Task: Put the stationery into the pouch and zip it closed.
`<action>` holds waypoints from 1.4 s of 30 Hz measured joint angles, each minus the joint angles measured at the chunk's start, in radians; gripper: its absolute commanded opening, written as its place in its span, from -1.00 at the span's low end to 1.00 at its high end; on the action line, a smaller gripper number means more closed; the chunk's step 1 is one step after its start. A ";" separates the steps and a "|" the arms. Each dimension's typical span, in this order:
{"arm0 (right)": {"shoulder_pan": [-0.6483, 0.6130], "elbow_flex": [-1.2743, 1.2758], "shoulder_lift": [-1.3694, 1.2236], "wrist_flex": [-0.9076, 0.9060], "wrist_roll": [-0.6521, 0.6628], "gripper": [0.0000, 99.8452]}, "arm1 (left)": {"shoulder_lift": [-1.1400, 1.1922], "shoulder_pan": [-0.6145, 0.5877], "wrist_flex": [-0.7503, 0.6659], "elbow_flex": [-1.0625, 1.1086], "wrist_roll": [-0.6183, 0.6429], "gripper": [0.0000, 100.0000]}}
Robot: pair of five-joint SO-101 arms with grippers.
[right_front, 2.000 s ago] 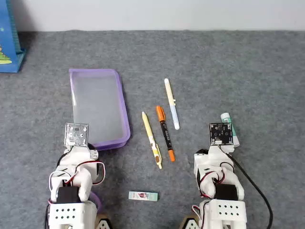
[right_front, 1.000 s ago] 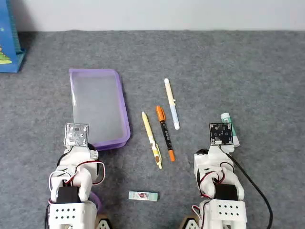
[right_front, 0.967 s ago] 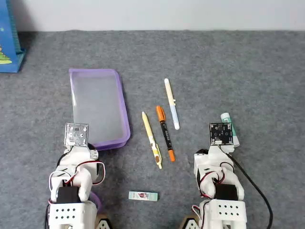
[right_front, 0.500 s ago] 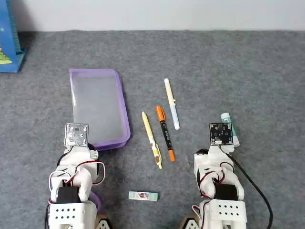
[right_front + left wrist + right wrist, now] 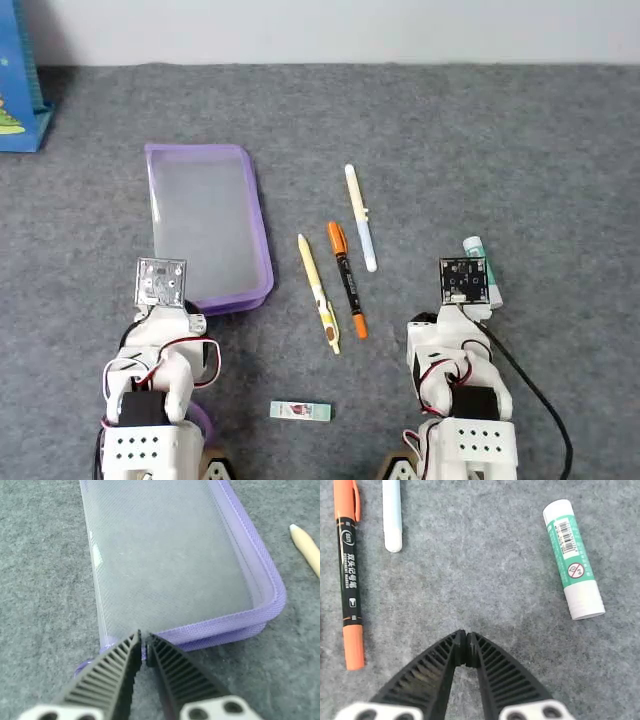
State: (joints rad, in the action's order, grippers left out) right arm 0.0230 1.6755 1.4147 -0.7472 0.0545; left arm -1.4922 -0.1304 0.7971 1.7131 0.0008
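Nothing has moved in two seconds. The left tool (image 5: 142,647) and right tool (image 5: 466,650) rest with tips together, empty. The clear purple-edged pouch (image 5: 262,240) lies flat on the grey worktop (image 5: 500,150). The yellow pen (image 5: 318,293), orange marker (image 5: 346,278) and green-labelled glue stick (image 5: 573,558) lie beside it, so packing looks unstarted.

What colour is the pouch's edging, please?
The edging is purple, clearest in the left wrist view.
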 measured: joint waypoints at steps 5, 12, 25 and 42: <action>0.000 0.000 0.000 0.000 0.000 -0.98 | 0.000 0.000 0.000 0.000 0.000 -0.97; -0.114 0.000 0.000 0.000 0.000 -0.98 | 0.000 0.000 0.000 0.000 0.000 -0.97; -0.118 0.000 0.000 -0.049 0.000 -0.98 | 0.000 -0.120 0.005 -0.038 -0.009 -0.97; -0.029 -0.278 0.000 -0.416 0.071 -0.97 | 0.000 -0.551 0.239 -0.305 -0.318 -0.79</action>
State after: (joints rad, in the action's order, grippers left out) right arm -0.0061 1.3978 1.4147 -1.1630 0.1250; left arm -1.4922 -0.6813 1.0365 1.4078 -0.3168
